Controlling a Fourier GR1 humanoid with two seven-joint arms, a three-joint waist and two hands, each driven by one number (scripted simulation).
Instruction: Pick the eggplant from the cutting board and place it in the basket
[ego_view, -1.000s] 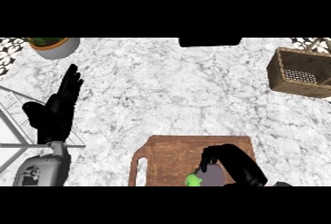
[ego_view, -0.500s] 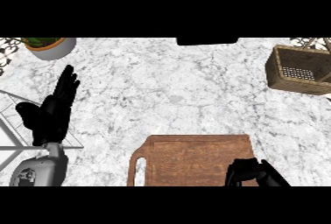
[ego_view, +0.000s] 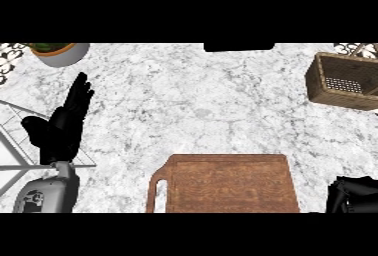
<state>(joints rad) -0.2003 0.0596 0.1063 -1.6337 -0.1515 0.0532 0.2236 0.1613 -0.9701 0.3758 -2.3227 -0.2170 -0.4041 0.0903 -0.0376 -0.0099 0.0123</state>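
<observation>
Well, the brown cutting board (ego_view: 229, 185) lies at the near edge of the white marble counter (ego_view: 207, 100), with its handle loop on the left. The wood that shows has nothing lying on it. The eggplant cannot be seen anywhere in this view, not on the board and not in the basket, and I cannot tell if something hides it.

The right hand (ego_view: 358, 195) is a dark shape at the counter's near right corner, just beside the board's right edge. Only part of it shows, so I cannot tell if it is spread, closed, or holding something.

The basket (ego_view: 339, 100) sits at the far right corner, well apart from the board. It is brown and woven, and it looks tipped so you can see inside — only its own holey bottom shows in there.

The left hand (ego_view: 63, 125) rests near the left edge, flat and spread, with its fingers pointing to the far side. It touches nothing.

At the far left corner stands a round pot (ego_view: 65, 59) with a green plant (ego_view: 48, 47) in it. A flat black thing (ego_view: 238, 47) pokes in at the middle of the far edge — I cannot tell what it is.
</observation>
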